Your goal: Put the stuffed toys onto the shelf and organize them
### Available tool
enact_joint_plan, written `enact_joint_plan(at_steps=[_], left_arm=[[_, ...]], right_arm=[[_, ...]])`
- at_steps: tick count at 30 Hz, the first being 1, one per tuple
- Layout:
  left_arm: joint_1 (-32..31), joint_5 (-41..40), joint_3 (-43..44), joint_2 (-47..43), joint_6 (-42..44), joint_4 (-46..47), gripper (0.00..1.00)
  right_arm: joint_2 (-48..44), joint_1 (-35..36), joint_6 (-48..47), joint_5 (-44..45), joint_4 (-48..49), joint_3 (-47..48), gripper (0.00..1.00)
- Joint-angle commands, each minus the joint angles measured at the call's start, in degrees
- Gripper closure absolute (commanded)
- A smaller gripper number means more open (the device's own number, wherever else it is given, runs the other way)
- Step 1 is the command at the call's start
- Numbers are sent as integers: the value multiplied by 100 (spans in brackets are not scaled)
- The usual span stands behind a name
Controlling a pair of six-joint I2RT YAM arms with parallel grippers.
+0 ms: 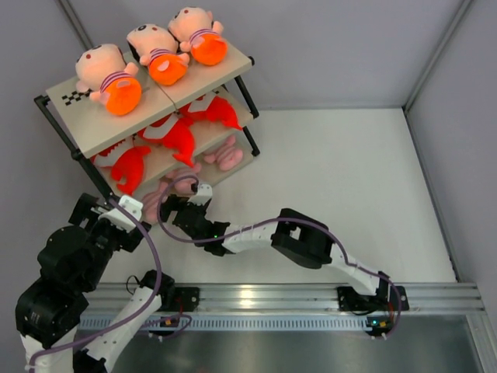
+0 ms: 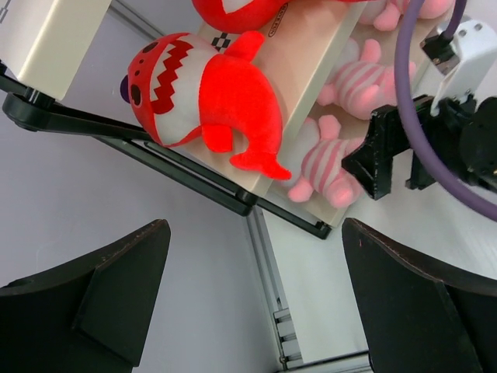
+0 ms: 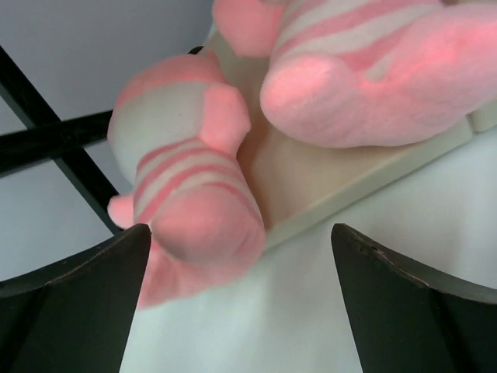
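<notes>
You are looking down on a plain white counter (image 1: 349, 194), matte and evenly lit, with only soft shadows. Pale grey walls close it in: a back wall (image 1: 326, 47), a left wall (image 1: 23, 62) and a right wall (image 1: 466, 171). A darker grey strip (image 1: 435, 54) runs along the corner where the back and right walls meet. An aluminium rail (image 1: 264, 295) spans the counter's near edge, with a brushed metal sheet (image 1: 311, 350) below it.

One pink striped plush (image 3: 373, 70) is blurred, cropped by the top edge.
</notes>
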Motion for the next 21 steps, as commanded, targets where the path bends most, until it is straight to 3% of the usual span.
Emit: enact_joint_plan(at_steps=[1, 9, 13, 21], left_arm=[[59, 7, -8, -59, 11, 78, 2], [121, -274, -236, -252, 169, 86, 2], [261, -240, -430, -437, 213, -28, 2], [665, -82, -1264, -911, 143, -344, 2]], right_arm=[[-1058, 130, -671, -144, 725, -482, 1], [-3059, 174, -1372, -1006, 445, -2538, 1], [-3993, 35, -1427, -866, -1212, -3217, 1], [-5934, -546, -1260, -540, -2894, -4605, 1]])
